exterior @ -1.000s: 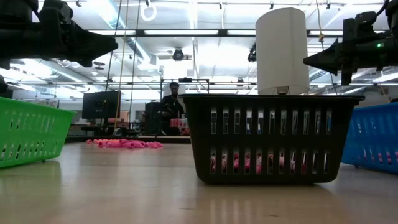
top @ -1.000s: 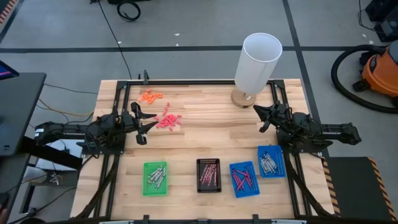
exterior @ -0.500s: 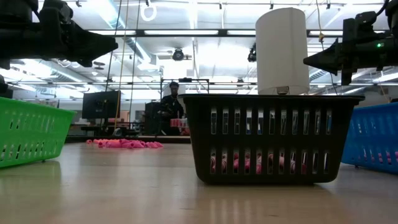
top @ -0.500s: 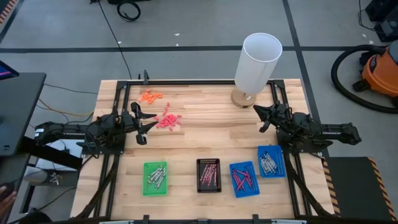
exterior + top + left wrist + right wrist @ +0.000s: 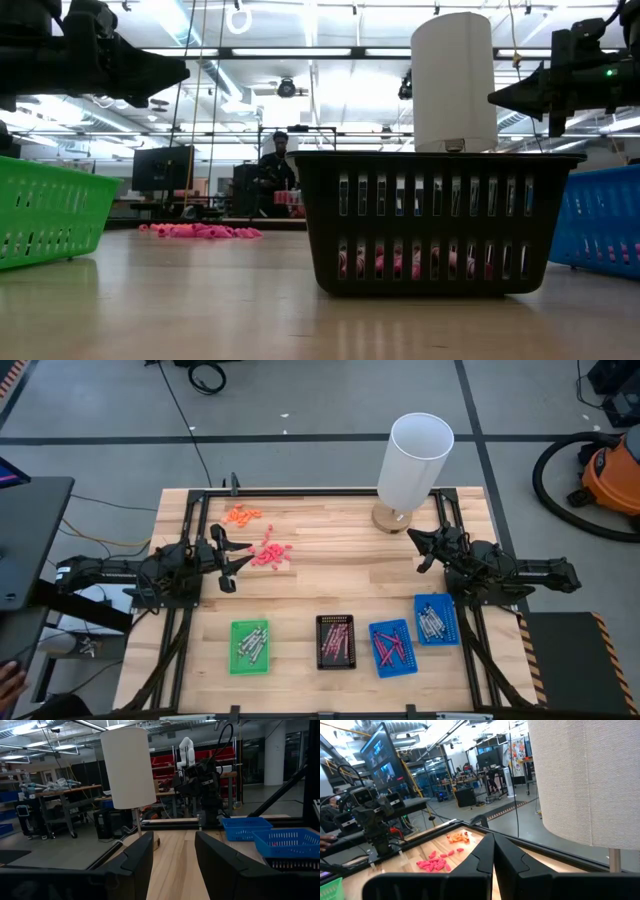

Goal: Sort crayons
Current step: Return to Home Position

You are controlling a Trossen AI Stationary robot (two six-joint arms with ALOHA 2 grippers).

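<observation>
Nothing on the bench (image 5: pixel 330 585) has shifted in the last second: the left pincer (image 5: pixel 225 559) hangs parted and empty near the pink pile (image 5: pixel 270 554), the right pincer (image 5: pixel 424 550) is closed on nothing beside the white cylinder (image 5: pixel 415 460), and the crayons (image 5: pixel 252 644) lie in the trays (image 5: pixel 336 617), so sorting looks finished and both arms parked.

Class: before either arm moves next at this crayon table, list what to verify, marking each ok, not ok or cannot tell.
1. Left gripper empty: ok, open, nothing between its fingers.
2. Right gripper empty: ok, shut, nothing in it.
3. Both grippers clear of the green slotted plastic tray, black tray and two blue trays: ok.
4. Light wooden table free of loose pieces: not ok; small pink pieces and small orange pieces lie in piles near the left gripper.
5. Tall white cylinder upright: ok.
6. Thin crayon sticks each in the proper tray: cannot tell.
</observation>
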